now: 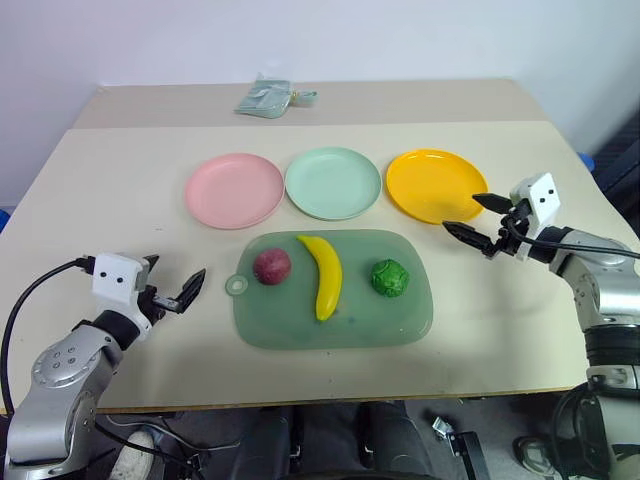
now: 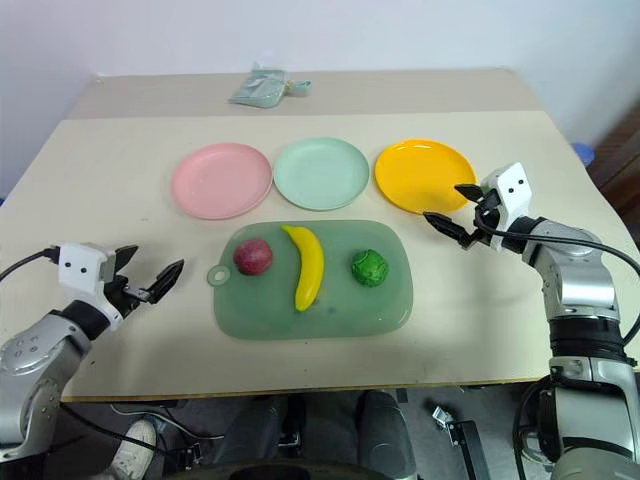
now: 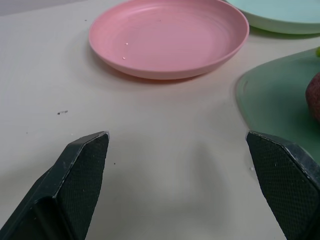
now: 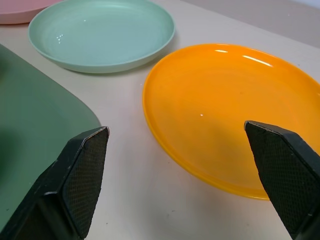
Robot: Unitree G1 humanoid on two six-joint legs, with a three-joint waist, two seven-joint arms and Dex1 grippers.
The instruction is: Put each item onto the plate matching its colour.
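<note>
This looks like a robotics lab or test room rather than a home kitchen. A plain beige table (image 1: 120, 200) stands against a bare white wall (image 1: 300, 40), with no cupboards, sink or appliances around it. The food on it is toy food: a plastic banana (image 1: 324, 275), a dark red fruit (image 1: 272, 266) and a green vegetable (image 1: 390, 278) on a translucent green board (image 1: 400, 325), with three plastic plates lined up behind. Loose black cables (image 1: 25, 300) run off the robot's arms.
</note>
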